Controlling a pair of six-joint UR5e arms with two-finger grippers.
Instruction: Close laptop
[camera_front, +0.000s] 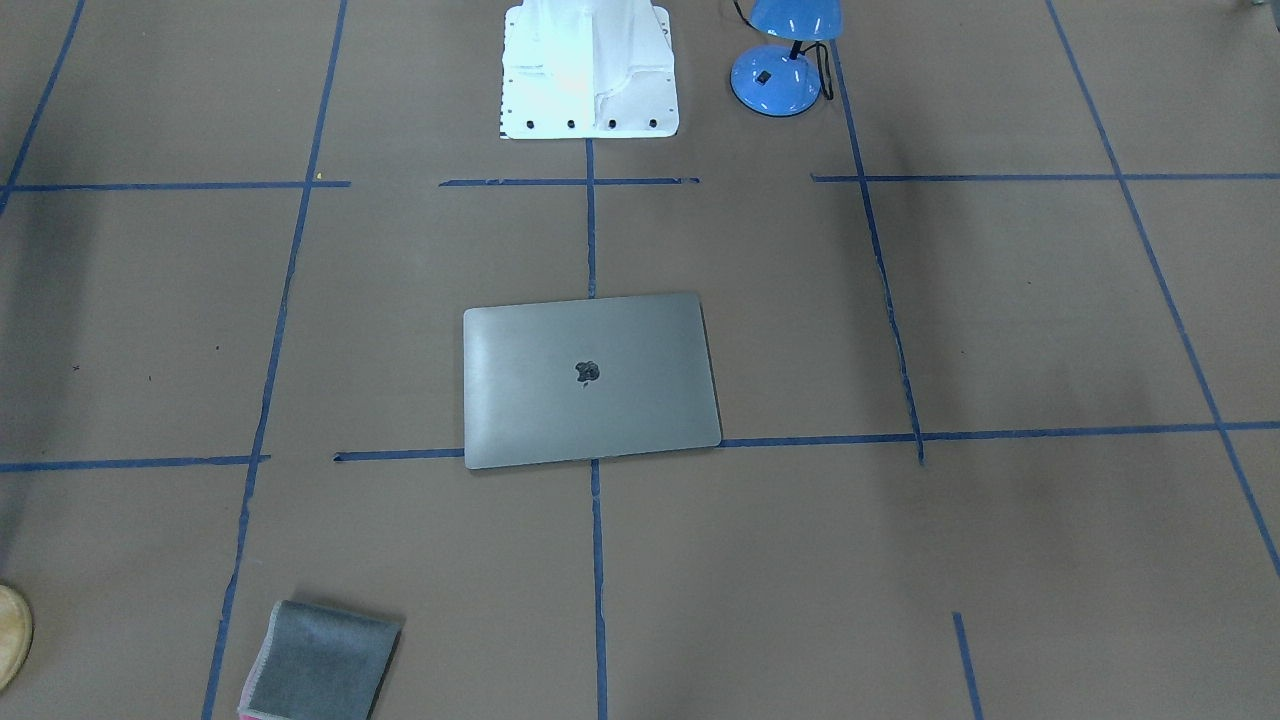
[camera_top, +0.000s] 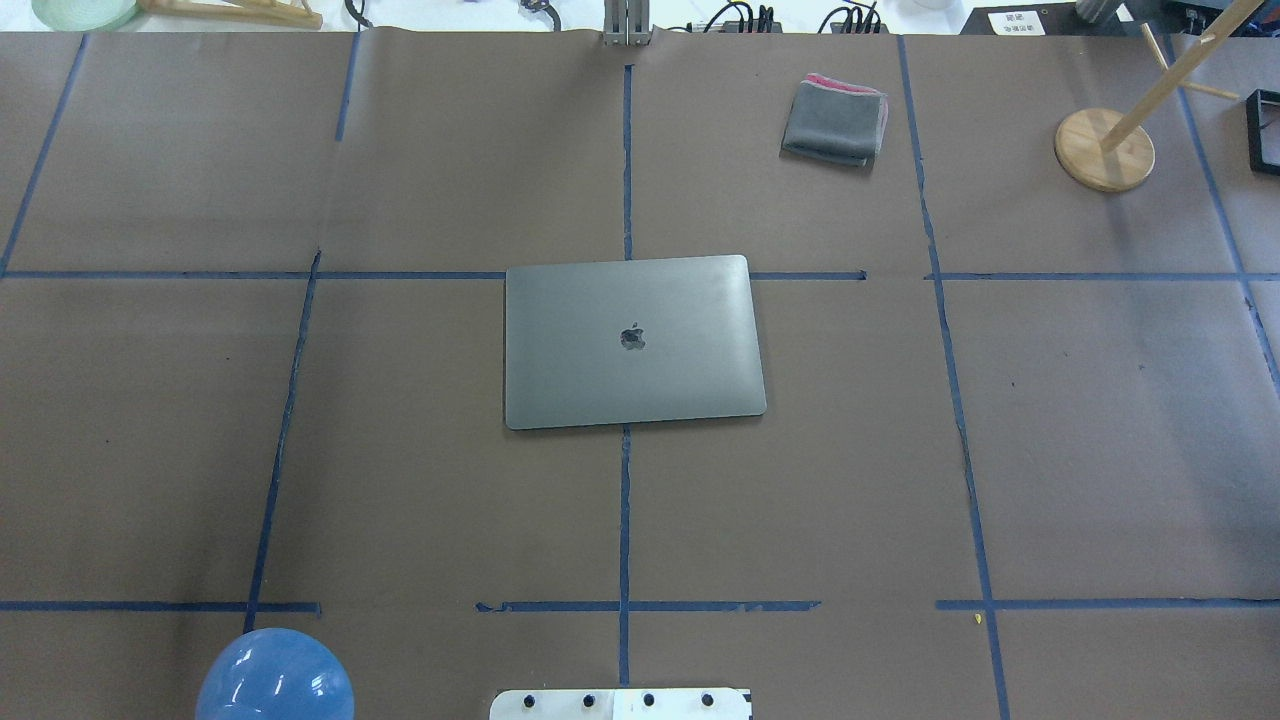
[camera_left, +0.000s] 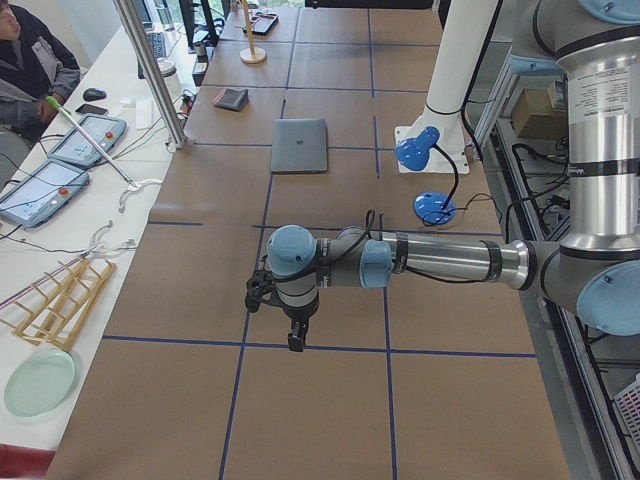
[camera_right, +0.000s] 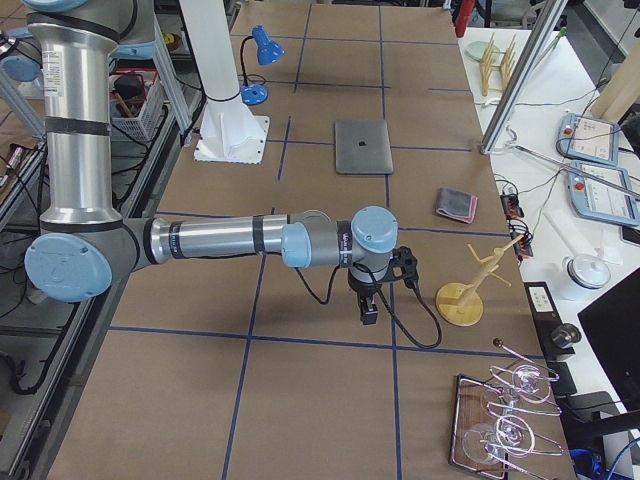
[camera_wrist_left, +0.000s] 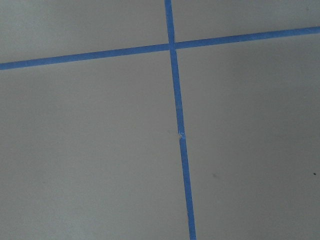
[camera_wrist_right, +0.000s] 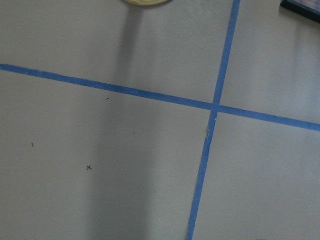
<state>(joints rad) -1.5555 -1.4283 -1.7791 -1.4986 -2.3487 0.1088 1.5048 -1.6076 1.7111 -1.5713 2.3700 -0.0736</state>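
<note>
The laptop (camera_top: 633, 340) lies flat at the middle of the desk (camera_top: 1100, 450), its lid apparently down already. The left pincer (camera_left: 295, 340) and right pincer (camera_right: 368, 312) hang well apart from it, and I cannot tell whether they are spread. Any further press risks scratching or shoving the laptop.

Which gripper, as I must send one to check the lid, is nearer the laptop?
Neither clearly. The left gripper hangs over the left end of the table, the right gripper over its right end; the laptop lies about midway between them.
</note>
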